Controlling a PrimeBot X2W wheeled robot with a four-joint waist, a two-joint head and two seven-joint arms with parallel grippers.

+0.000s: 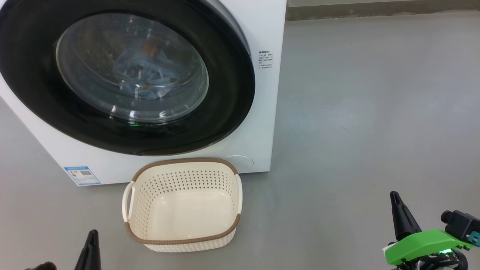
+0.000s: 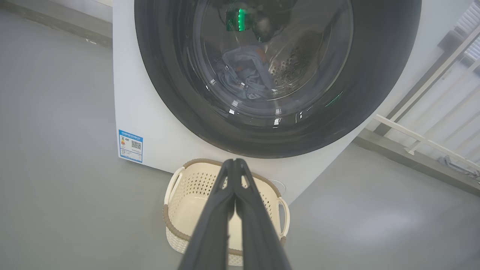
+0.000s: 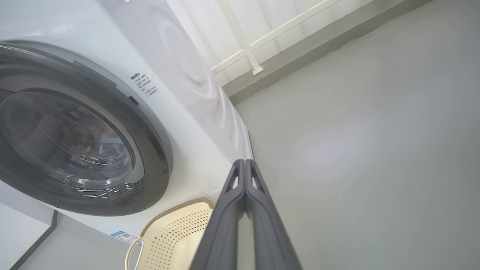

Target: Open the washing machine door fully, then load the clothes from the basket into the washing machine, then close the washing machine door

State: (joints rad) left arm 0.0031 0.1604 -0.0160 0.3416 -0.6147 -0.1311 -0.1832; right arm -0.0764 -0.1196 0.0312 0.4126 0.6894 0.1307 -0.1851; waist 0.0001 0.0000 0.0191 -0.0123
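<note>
Here's the washing machine (image 1: 264, 123), big and white, up at 10 o'clock in the head view. The washing machine door (image 1: 232, 93) sits flush against its front, glossy black rim all round the glass. Through that glass, the clothes (image 1: 146, 77) lie bunched in the drum, light blue with a touch of orange-brown. Down at 6 o'clock from the door, the basket (image 1: 180, 180) stands on the grey floor (image 1: 356, 112), just in front of the machine, brown rim up, pale bottom in plain sight. A blue label sticker (image 1: 81, 175) shows on the machine's front at 9 o'clock from the basket.

The left hand (image 1: 92, 233) hangs at 7 o'clock in the head view, its fingers pressed together and gripping nothing. In its wrist view the tips point over the basket toward the door. The right hand (image 1: 395, 195) waits at 4 o'clock, well apart from the basket, its fingers likewise together around nothing, with a green housing behind them.
</note>
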